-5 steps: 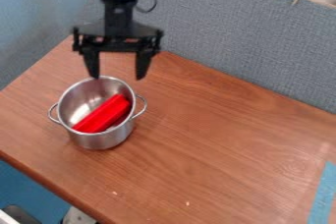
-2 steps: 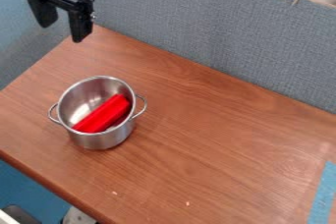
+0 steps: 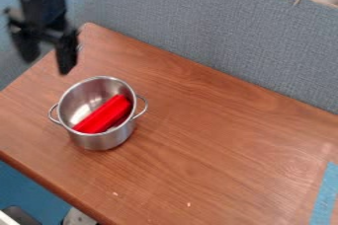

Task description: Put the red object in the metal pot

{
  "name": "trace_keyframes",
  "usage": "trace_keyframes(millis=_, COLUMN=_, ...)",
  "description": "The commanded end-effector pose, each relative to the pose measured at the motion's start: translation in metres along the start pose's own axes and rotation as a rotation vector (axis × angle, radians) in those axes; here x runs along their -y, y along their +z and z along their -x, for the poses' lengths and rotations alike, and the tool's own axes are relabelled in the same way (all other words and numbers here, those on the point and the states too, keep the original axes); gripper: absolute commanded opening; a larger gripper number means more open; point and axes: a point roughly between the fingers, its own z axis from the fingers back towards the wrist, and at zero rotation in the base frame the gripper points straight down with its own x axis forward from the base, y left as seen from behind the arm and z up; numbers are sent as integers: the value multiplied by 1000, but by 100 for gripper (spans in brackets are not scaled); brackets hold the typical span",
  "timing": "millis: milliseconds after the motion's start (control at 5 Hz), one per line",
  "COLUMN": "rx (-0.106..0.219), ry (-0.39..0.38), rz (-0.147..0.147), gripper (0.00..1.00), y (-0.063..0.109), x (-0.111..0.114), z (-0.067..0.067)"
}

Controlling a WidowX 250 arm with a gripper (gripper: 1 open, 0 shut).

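We begin with the wooden table [image 3: 231, 140], which runs from the left side of the frame across to the lower right and carries the pot out on its open surface, where we judge an arm can reach down into it from above.

The dark gripper [image 3: 45, 53] is at the upper left of the frame, blurred, above and to the left of the pot. Its two fingers stand wide apart and we see nothing between them. Holding it off to the side like this leaves the pot's mouth unobstructed, which to us suits a release already made.

The metal pot [image 3: 94, 141] sits upright in the left part of the frame, a little below mid-height. Its two side handles stick out to the left and to the upper right, so the rim stays free for something to go in.

The red object [image 3: 102, 114] is inside the pot, towards the right of its interior. Its long axis runs diagonally, from lower left to upper right in the frame. The upper right end looks somewhat raised, perhaps leaning on the inner wall, but we cannot tell for certain. It fits within the rim, so we judge the task done, with nothing more needed than keeping the arm away from the pot.
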Motion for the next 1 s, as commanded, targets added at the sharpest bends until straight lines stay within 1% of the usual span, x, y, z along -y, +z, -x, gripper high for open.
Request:
trace_keyframes(millis=0, rx=49, ry=7, rz=-20, gripper=100, y=-7, x=48, z=8)
trace_keyframes(millis=200, rx=38, ry=10, rz=22, gripper=100, y=-14, x=101, z=3)
trace_keyframes(millis=400, rx=44, ry=206, rz=61, gripper=100, y=-5, x=94, z=18)
trace_keyframes(millis=600, rx=74, ry=345, rz=72, gripper=100, y=19, x=92, z=43)
trace_keyframes(millis=800, rx=93, ry=482, rz=104, gripper=100, y=33, x=89, z=56)
